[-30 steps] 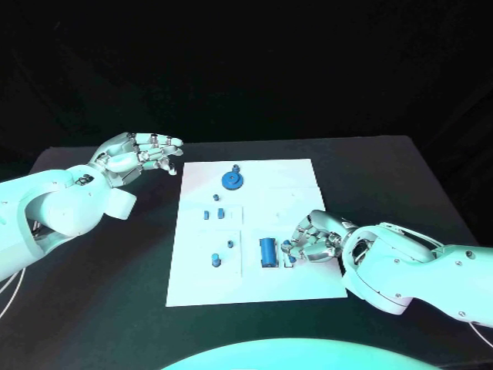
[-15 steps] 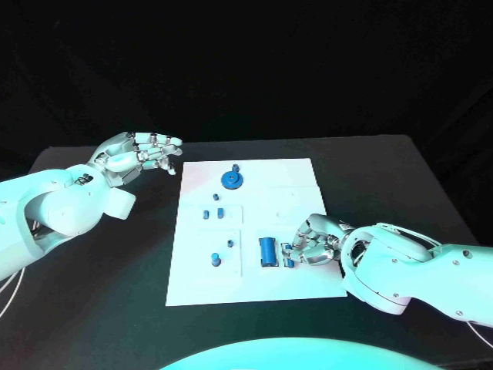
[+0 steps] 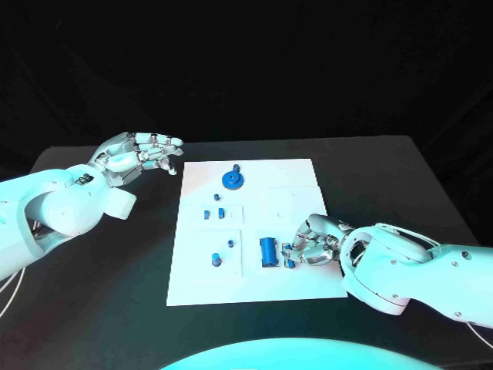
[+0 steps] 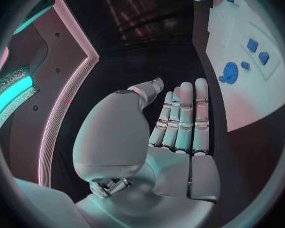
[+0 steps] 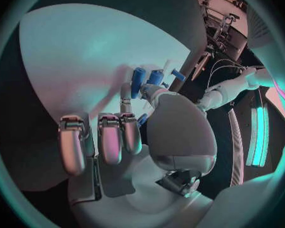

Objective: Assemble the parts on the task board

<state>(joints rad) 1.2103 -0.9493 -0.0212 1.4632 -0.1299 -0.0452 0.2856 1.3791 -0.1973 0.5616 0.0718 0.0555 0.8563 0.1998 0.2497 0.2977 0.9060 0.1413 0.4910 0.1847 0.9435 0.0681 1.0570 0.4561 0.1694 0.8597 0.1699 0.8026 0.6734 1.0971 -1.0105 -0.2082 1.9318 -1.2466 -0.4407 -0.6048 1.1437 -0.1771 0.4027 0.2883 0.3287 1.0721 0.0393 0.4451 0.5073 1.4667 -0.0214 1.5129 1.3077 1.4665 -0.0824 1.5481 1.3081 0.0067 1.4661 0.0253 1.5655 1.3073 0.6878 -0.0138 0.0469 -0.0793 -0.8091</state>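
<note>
Nearby, blue cylinder (image 3: 268, 251) beside right hand (image 3: 316, 240), grip unclear; left hand (image 3: 135, 154) spread, empty.

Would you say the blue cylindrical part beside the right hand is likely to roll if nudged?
Probably: the blue cylindrical part lies on its side on the flat white task board. It looks small, rigid and light, so the right hand could easily displace it.

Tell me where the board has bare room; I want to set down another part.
Free: the task board's far right corner beside the round blue part, and its near edge. Crowded: around the blue cylinder, where the right hand works.
</note>
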